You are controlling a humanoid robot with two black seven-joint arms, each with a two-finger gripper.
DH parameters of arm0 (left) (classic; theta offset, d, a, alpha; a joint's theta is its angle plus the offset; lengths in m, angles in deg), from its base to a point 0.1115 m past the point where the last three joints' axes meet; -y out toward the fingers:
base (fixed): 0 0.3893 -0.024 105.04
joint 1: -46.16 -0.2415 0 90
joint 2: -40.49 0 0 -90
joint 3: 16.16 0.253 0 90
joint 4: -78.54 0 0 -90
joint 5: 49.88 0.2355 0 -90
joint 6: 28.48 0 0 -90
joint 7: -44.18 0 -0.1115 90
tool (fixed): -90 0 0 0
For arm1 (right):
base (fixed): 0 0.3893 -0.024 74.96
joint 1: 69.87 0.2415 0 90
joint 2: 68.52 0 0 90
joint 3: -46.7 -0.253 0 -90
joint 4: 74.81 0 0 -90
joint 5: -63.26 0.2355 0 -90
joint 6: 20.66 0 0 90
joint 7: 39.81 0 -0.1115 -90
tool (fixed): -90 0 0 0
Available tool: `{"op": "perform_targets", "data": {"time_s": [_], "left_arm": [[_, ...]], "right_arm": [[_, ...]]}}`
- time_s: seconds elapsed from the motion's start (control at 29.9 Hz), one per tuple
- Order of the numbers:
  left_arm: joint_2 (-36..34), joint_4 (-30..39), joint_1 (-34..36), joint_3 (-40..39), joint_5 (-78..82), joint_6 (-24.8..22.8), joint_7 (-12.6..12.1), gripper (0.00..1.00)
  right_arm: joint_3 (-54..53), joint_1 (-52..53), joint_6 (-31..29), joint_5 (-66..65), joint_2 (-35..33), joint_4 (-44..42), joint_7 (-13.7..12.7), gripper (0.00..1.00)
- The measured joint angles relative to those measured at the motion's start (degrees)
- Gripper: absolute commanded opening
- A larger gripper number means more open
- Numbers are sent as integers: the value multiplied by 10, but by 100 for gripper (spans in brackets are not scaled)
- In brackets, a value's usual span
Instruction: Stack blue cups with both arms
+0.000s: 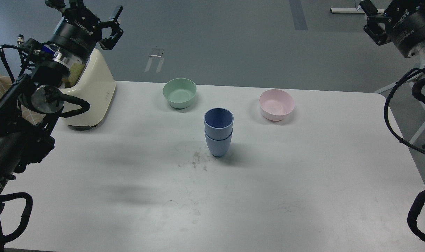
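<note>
A: Blue cups (218, 131) are seen nested upright mid-table, between green bowl (179, 92) and pink bowl (276, 104); stacking is judged done.

B: Left gripper (90, 17) is raised well clear, fingers spread, nothing held. Right gripper (373, 21) is parked high; fingers spread.

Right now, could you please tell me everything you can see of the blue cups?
The blue cups are two matching matte periwinkle tumblers without handles, nested one inside the other, upright, rims open upward. The upper one sits partly into the lower, which tapers to a narrow rounded base on the white table near its middle. Neither gripper touches them.
</note>
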Motion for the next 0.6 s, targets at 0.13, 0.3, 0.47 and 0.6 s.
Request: {"op": "perform_targets", "data": {"time_s": [0.13,0.3,0.47,0.6], "left_arm": [[1,-1,-1,-11,-1,0,0,98],[3,-1,-3,-13,-1,0,-1,98],[25,-1,-10,-22,-1,1,-1,98],[36,-2,-14,-37,-1,1,-1,98]], "right_arm": [[-10,-15,4,77,18,-3,1,100],[-26,-35,12,95,27,-4,0,100],[-51,-34,55,96,30,-18,0,100],[-54,-32,75,97,31,-18,1,100]]}}
